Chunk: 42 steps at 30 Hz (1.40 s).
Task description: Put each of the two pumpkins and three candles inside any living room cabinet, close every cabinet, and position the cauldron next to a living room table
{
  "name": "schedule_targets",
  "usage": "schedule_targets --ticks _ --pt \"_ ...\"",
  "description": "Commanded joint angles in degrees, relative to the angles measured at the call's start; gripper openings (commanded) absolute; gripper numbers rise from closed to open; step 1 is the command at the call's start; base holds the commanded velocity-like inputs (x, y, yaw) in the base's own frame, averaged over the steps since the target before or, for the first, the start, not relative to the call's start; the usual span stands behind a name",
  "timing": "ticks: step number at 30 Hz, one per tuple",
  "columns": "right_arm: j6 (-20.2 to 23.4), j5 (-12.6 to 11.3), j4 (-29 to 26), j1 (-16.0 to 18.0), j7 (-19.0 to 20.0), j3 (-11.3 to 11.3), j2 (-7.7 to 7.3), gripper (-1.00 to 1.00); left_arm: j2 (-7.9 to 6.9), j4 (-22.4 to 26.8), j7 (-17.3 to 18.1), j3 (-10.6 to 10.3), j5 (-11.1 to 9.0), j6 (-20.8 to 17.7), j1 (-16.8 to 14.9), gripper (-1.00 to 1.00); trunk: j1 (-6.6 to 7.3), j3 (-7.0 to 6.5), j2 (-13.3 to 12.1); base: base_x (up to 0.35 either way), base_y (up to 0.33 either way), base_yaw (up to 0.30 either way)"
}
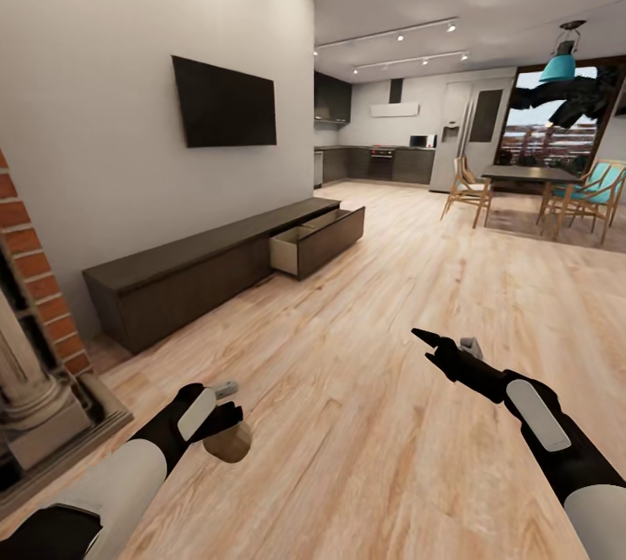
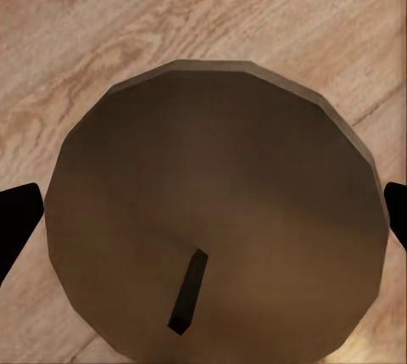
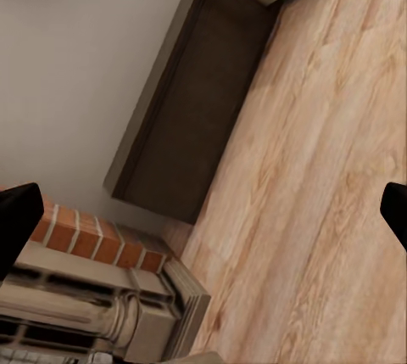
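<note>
At the far left of the head view a brick fireplace (image 1: 35,299) with a pale stone column is cut off by the frame edge. Low beside it the left gripper (image 1: 228,421) hangs over the wood floor (image 1: 365,421) with its jaws pinching a candle (image 1: 229,443), of which just a rounded brown-beige lump shows under the black fingers. In the left wrist view the candle (image 2: 212,211) is a faceted dull brown disc with 1 short dark wick leaning near its middle, a black fingertip (image 2: 17,220) at each side touching or nearly touching its rim; its sides are hidden. Against the white wall runs the long low dark-brown cabinet (image 1: 200,269), with 1 drawer (image 1: 317,243) at its far end pulled open, showing a pale beige inside wall; what lies in it cannot be made out. A black TV (image 1: 224,103) hangs above, its screen blank, no writing readable anywhere. Farther right and well apart, the dark kitchen, a dining table with wooden chairs (image 1: 522,186) and a teal lamp (image 1: 559,64) are small and blurred. At the right, the right gripper (image 1: 448,350) is held over bare floor, jaws spread and holding nothing; its wrist view looks past 2 black fingertips (image 3: 17,220) at the cabinet (image 3: 191,101), floor and fireplace base (image 3: 93,296).
</note>
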State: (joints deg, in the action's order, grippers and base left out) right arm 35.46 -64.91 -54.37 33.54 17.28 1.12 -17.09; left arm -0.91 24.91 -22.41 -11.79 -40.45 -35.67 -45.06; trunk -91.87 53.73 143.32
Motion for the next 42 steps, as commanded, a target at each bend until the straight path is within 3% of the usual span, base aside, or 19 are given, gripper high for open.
schedule_targets --ticks 1,12,33,42 --pt "0.1 -0.2 0.0 0.0 0.0 0.1 -0.05 1.0 -0.06 0.1 -0.7 -0.5 -0.5 -0.2 0.0 -1.0 -0.02 0.06 0.0 0.323 0.0 0.0" --pt "0.1 -0.2 0.0 0.0 0.1 0.1 -0.05 1.0 0.02 0.1 -0.7 -0.5 -0.5 -0.1 0.0 -1.0 -0.02 0.02 0.0 0.323 0.0 -0.012" --pt "0.1 -0.2 0.1 0.0 0.1 0.1 0.04 1.0 0.3 0.1 -0.7 -0.5 -0.5 -0.1 0.0 -1.0 -0.02 -0.87 0.0 0.323 0.0 -0.247" --pt "0.2 -0.2 0.0 0.0 0.1 0.1 0.12 1.0 0.38 0.1 -0.7 -0.5 -0.5 -0.1 0.0 -1.0 -0.02 -0.9 0.0 0.323 -0.093 -0.026"
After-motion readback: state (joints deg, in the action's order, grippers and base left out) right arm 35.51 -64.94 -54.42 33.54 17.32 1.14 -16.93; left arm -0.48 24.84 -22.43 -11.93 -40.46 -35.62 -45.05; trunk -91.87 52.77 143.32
